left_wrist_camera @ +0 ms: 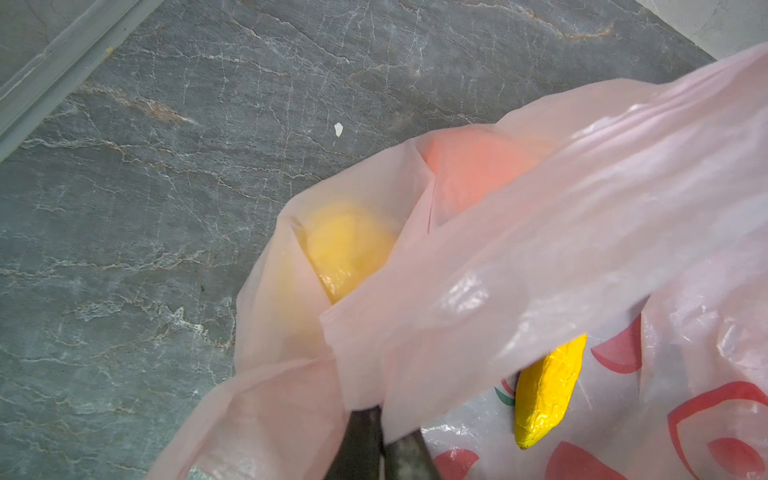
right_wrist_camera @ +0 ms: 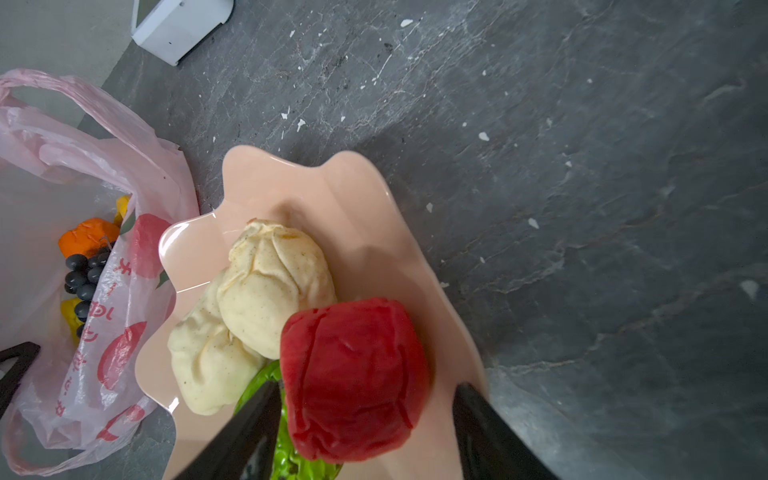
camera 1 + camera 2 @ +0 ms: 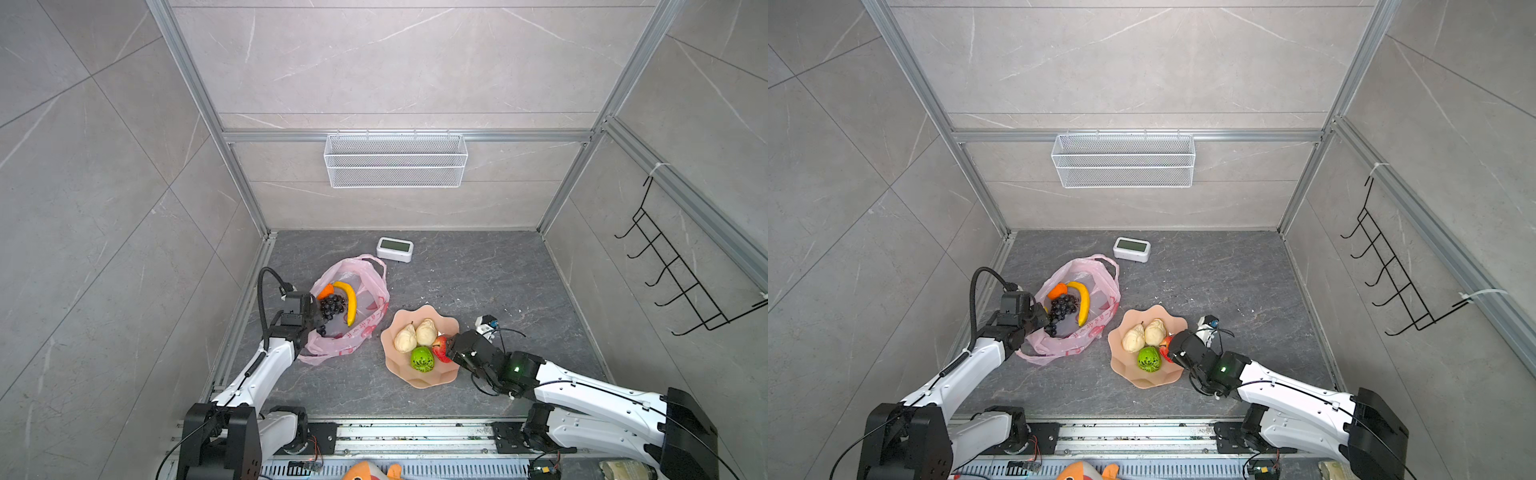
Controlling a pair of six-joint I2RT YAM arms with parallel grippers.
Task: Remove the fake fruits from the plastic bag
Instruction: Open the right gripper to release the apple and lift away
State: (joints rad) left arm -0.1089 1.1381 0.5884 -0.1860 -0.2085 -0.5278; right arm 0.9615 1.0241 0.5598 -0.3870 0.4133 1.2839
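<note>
Right hand [image 2: 369, 386] stands apart around the apple [image 2: 353, 374], which rests in the bowl [image 2: 365, 199] — drop-off step, I judge. Left hand [image 1: 382, 419] pinches the bag [image 1: 540, 232] rim; the banana [image 3: 350, 299] and grapes [image 3: 332, 306] just beyond it need fetching next.

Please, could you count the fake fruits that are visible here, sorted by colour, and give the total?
Yellow: 2, banana and lemon
Orange: 1, orange fruit
Dark purple: 1, grape bunch
Red: 1, apple
Green: 1, bumpy fruit
Beige: 2, lumps
Total: 8
</note>
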